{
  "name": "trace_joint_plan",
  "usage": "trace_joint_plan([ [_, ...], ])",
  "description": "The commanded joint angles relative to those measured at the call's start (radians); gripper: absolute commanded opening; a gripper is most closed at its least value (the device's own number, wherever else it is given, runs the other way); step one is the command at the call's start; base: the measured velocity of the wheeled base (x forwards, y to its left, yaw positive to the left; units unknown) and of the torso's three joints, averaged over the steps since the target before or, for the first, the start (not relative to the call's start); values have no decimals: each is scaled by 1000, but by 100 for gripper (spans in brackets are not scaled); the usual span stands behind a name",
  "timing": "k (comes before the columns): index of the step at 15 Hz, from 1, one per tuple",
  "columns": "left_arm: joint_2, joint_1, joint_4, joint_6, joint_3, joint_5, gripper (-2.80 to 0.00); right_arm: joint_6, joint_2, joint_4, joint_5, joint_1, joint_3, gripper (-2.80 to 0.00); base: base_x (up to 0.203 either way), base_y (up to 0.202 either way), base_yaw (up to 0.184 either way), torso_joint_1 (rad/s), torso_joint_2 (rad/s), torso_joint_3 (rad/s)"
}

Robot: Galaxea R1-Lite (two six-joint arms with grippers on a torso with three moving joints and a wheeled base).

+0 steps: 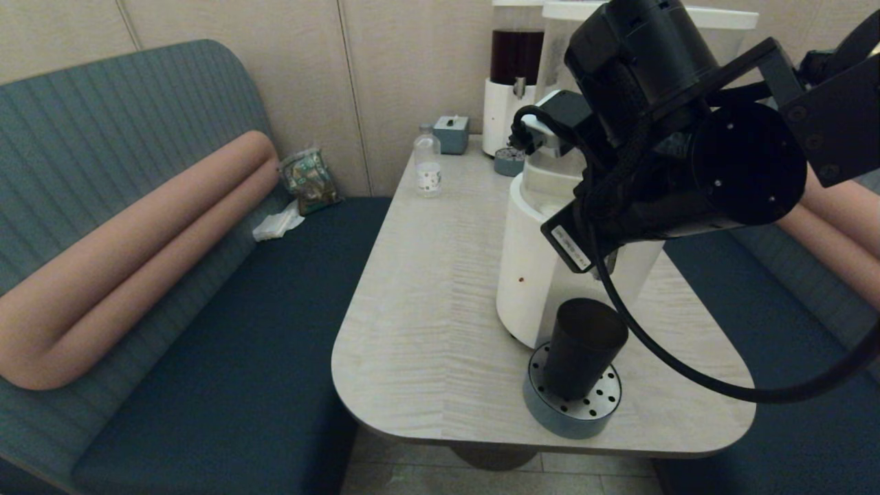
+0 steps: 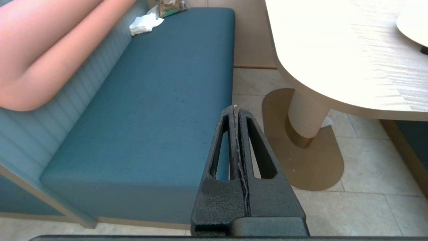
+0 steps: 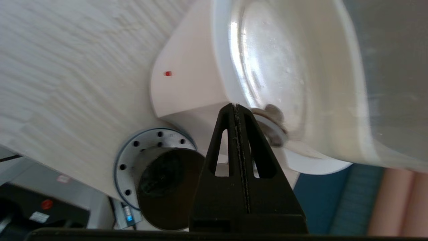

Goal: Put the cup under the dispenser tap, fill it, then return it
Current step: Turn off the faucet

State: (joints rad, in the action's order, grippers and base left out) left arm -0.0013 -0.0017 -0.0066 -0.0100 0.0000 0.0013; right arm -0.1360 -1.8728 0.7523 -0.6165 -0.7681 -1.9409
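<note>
The dark tapered cup (image 1: 581,347) stands upright on a round perforated drip tray (image 1: 597,407) against the white base of the large dispenser (image 1: 533,275). In the right wrist view the cup (image 3: 164,187) shows from above, its mouth open, on the tray (image 3: 147,140). My right gripper (image 3: 236,106) is shut and empty, above the cup, its tips right beside the steel dispenser tap (image 3: 272,125). In the head view my right arm (image 1: 687,137) hides the tap and the fingers. My left gripper (image 2: 235,108) hangs shut and empty beside the table, over the bench edge and the floor.
At the back of the table (image 1: 426,309) stand a small clear bottle (image 1: 427,165), a grey tissue box (image 1: 452,133) and a smaller dispenser with dark red liquid (image 1: 512,75). Blue benches (image 1: 240,344) flank the table. The table's pedestal (image 2: 306,117) is near the left gripper.
</note>
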Motion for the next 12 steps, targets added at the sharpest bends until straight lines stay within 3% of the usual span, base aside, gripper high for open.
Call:
trace_joint_plan([
  [1, 1, 0, 0, -1, 0, 0, -280, -2, 0, 6, -10, 1, 2, -280, 0, 0, 0, 0, 0, 0],
  [12, 1, 0, 0, -1, 0, 0, -280, 3, -3, 18, -19, 13, 2, -280, 0, 0, 0, 0, 0, 0],
])
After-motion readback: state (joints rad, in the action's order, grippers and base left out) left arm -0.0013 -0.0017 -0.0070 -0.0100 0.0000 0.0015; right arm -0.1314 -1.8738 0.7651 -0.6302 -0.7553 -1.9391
